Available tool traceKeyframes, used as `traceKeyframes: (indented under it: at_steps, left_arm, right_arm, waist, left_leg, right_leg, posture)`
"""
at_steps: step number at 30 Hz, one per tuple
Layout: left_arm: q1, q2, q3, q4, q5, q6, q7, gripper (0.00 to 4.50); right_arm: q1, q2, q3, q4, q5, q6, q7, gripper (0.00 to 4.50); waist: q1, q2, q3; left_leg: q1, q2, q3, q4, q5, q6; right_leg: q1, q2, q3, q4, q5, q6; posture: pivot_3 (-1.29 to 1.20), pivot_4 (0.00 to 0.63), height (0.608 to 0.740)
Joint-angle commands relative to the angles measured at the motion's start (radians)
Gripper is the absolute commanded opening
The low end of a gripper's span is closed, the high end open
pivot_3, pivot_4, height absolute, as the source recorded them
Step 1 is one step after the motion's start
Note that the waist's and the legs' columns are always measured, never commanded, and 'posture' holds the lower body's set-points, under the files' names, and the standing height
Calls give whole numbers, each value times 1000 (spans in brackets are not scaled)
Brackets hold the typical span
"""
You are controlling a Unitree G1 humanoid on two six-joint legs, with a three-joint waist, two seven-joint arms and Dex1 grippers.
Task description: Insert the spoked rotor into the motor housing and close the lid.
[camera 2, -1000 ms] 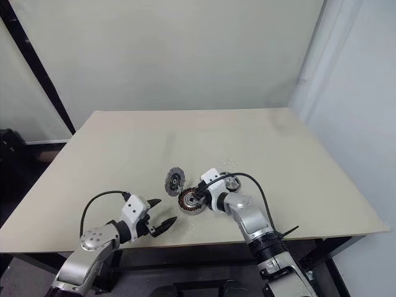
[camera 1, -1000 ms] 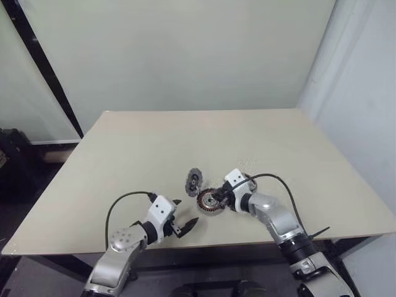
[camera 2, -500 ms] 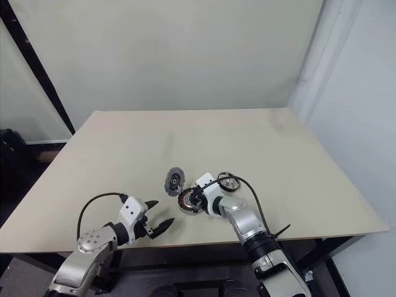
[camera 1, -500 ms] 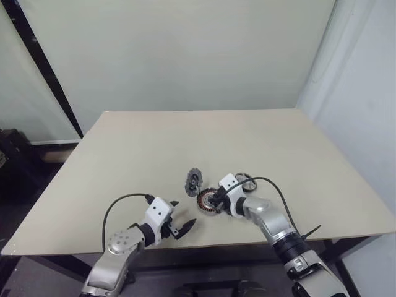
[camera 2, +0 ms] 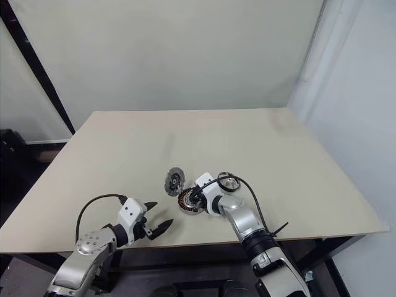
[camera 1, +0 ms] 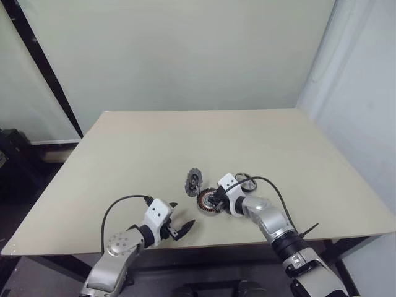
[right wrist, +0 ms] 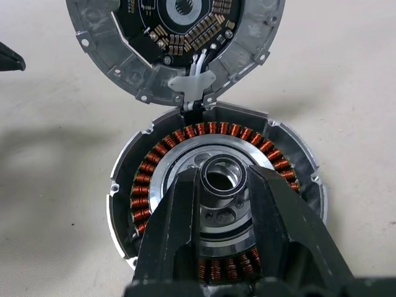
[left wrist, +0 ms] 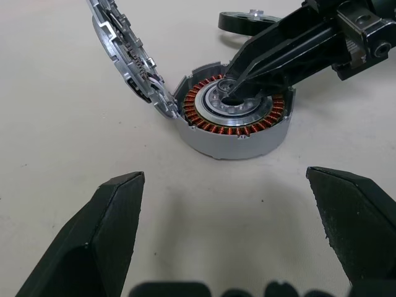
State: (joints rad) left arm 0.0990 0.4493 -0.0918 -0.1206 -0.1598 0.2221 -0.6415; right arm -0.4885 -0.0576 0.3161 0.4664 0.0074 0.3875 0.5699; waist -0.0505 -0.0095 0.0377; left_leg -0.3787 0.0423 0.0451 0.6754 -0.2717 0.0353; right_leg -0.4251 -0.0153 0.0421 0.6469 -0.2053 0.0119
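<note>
A: Where does the motor housing (left wrist: 232, 120) sit?

B: On the beige tabletop (camera 1: 154, 148), near the front edge and a little right of the middle. Its ring of copper-brown windings faces up around a silver hub.

A: And the lid (right wrist: 176, 43)?

B: It stands open, tilted up from the housing's rim on the far-left side, joined there by a small pale hinge piece. Its inner face shows a dark centre with rows of small contacts.

A: What is the right gripper (right wrist: 224, 185) doing?

B: It reaches in from the right over the housing. Its 2 black fingers (right wrist: 170, 229) are narrowed around a small dark metal ring (right wrist: 221, 174), which sits right above the hub at the housing's centre. Whether the ring already touches the hub, I cannot tell.

A: The spoked rotor (camera 2: 229, 182)?

B: It lies flat on the tabletop just behind the right wrist, apart from the housing; the black rim is clear, the spokes too small to make out.

A: And the left gripper (camera 1: 179, 228)?

B: It hovers near the front edge of the tabletop, left of the housing and well apart from it. Its 2 fingers (left wrist: 93, 241) are spread wide and hold nothing, pointing toward the housing.
</note>
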Motion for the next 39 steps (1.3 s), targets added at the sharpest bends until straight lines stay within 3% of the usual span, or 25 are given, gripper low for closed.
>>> traceKeyframes:
  at_steps: [1,39]
  left_arm:
    - [-10,7,21,-42,-6,-10,4,4500]
    - [-14,4,14,-51,-1,-12,8,4500]
  right_arm:
    - [-21,3,-7,-18,-1,-12,9,812]
    - [-13,-8,2,7,-32,-10,9,812]
  waist:
    - [0,0,0]
    - [0,0,0]
  left_leg:
    - [0,0,0,0,0,0]
    - [0,0,0,0,0,0]
  right_leg:
    - [0,0,0,0,0,0]
    - [0,0,0,0,0,0]
  posture:
    - [0,0,740]
    - [0,0,740]
